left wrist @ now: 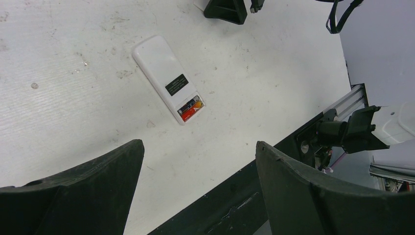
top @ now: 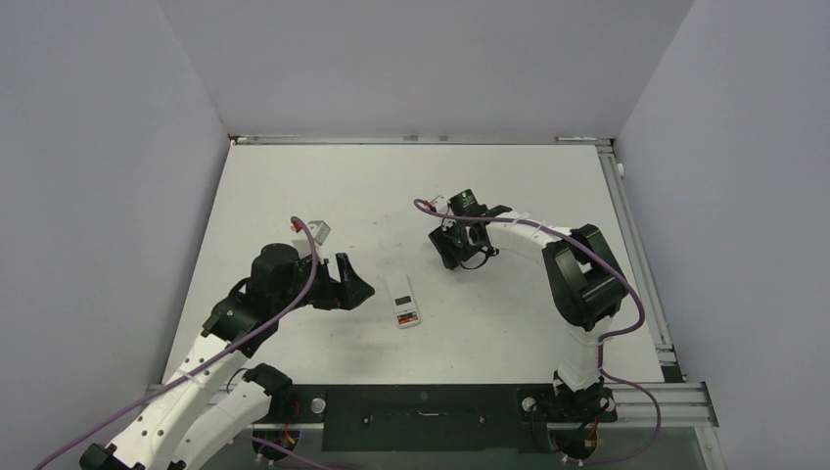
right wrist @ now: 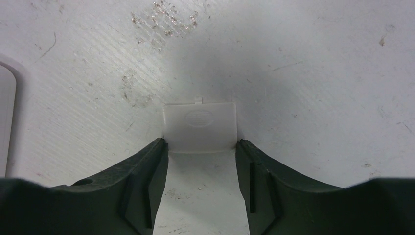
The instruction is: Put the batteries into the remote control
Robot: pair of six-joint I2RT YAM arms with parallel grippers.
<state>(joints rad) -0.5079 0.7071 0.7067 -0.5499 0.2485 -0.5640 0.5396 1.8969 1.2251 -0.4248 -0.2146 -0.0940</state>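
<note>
Finding the remote control [left wrist: 164,73] lying back-up on the table [top: 509,196] between the two arms, with the recess at one end standing uncovered and the batteries [left wrist: 190,106] sitting inside it, showing red and orange. Judging the handset as light, stiff, smooth plastic, likely sliding under any sideways push, so best taking it across the long edges near the middle, away from the recess. Hovering the left pincer [left wrist: 199,144] near the handset, spread wide and carrying nothing. Reaching down with the right pincer [top: 460,245] off to the handset's other side, pressing one fingertip against each side edge of the battery cover [right wrist: 200,127], a small thin pale plate lying flat on the table with a little tab on its far edge; gripping it by the near corners only, without showing how firmly. Treating that cover as nearly weightless, slick and slightly bendy, apt to pop out or tilt under a hard squeeze, the tab looking fragile. Favouring a gentle hold on the side edges, keeping the tab free for slotting in over the batteries.
</note>
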